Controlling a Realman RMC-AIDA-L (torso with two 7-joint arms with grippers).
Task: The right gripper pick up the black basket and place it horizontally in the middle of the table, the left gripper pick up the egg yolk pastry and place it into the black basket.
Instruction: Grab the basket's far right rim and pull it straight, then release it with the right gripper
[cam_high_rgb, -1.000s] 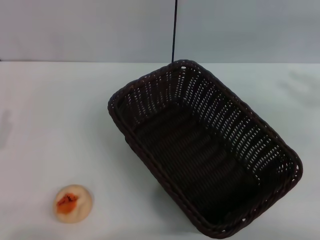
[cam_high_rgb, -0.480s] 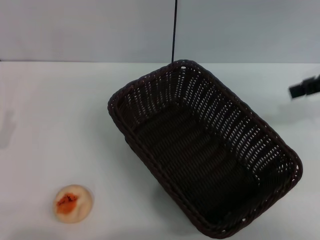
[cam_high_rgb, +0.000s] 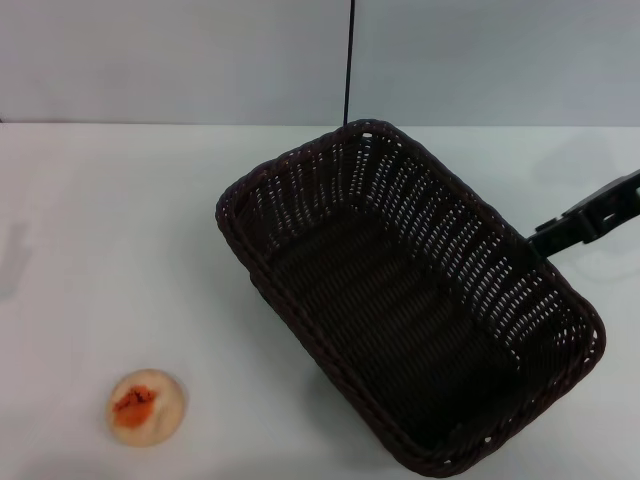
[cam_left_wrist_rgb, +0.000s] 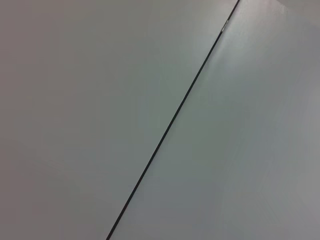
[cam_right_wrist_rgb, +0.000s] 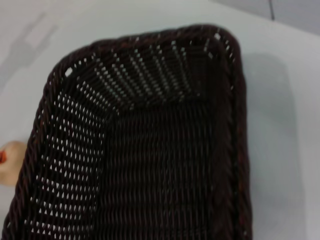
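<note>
The black basket lies askew on the white table, its long axis running from back left to front right, and it is empty. It fills the right wrist view. The right gripper reaches in from the right edge, its tip just beside the basket's right rim. The egg yolk pastry sits at the front left, far from the basket; a sliver of it shows in the right wrist view. The left gripper is out of view; the left wrist view shows only a pale wall with a dark seam.
A thin black vertical line runs down the grey wall behind the basket. The table's back edge meets that wall.
The right arm has come in from the right edge and moved left and down, reaching the basket's right rim. The basket and the pastry have not moved.
</note>
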